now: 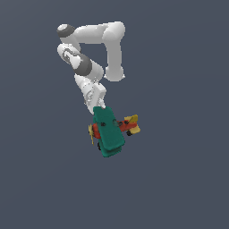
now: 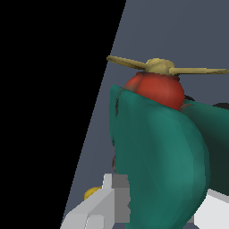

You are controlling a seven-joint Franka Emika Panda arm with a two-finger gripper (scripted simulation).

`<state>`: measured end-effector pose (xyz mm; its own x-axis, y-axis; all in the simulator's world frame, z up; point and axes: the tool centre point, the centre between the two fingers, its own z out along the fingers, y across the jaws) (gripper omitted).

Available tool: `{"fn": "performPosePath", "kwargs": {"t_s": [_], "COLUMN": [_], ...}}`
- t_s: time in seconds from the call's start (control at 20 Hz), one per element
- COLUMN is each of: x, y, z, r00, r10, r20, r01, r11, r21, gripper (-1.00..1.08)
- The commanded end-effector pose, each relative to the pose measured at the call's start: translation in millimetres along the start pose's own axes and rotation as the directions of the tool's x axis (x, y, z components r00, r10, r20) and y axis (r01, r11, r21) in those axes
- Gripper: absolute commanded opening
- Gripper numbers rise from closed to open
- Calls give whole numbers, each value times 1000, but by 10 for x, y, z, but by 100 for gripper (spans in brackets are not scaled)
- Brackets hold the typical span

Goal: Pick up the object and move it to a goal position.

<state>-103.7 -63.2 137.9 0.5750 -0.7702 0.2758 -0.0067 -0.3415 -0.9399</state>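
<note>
- Gripper (image 1: 102,107) mostly visible in the exterior view just above the teal wings' upper edge, only the finger ends hidden at the wings; fingertips not visible there.
- In the wrist view, one light grey finger (image 2: 103,201) pressed against the edge of the teal wing, a second pale piece at the opposite side of the wing, cut off by the frame; looks clamped across the wing of the toy biplane (image 1: 109,132), though the contact itself is hard to make out.
- Biplane directly beneath the white arm (image 1: 100,49), tilted, wings running down and toward the exterior view's right; yellow propeller (image 1: 91,133) toward the exterior view's left, yellow tail (image 1: 133,124) toward the right.
- Red body (image 2: 156,89) only partly seen in either view, largely covered by the wings; black wheels barely discernible below the lower wing.
- Plain dark grey background all round; cannot tell whether the plane rests on a surface or hangs clear.
- Large black wedge filling one side of the wrist view, hiding everything behind it.
- Small yellow spot (image 2: 91,193) beside the grey finger, too little shown to identify.
</note>
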Motion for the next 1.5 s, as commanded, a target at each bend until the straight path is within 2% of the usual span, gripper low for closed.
{"fn": "performPosePath", "kwargs": {"t_s": [0.0, 0.35, 0.55, 0.7, 1.05, 1.45], "x": [50, 214, 352, 478, 764, 1063], "y": [-2, -34, -72, -115, -241, -423], "z": [-13, -44, -64, -77, -92, -74], "r00": [1000, 996, 989, 979, 944, 889], "r10": [-16, -84, -140, -189, -292, -384], "r20": [1, 27, 52, 79, 152, 250], "r01": [16, 87, 147, 202, 328, 458], "r11": [1000, 991, 974, 950, 869, 737], "r21": [-18, -104, -174, -236, -371, -497], "gripper": [-100, -100, -100, -100, -100, -100]}}
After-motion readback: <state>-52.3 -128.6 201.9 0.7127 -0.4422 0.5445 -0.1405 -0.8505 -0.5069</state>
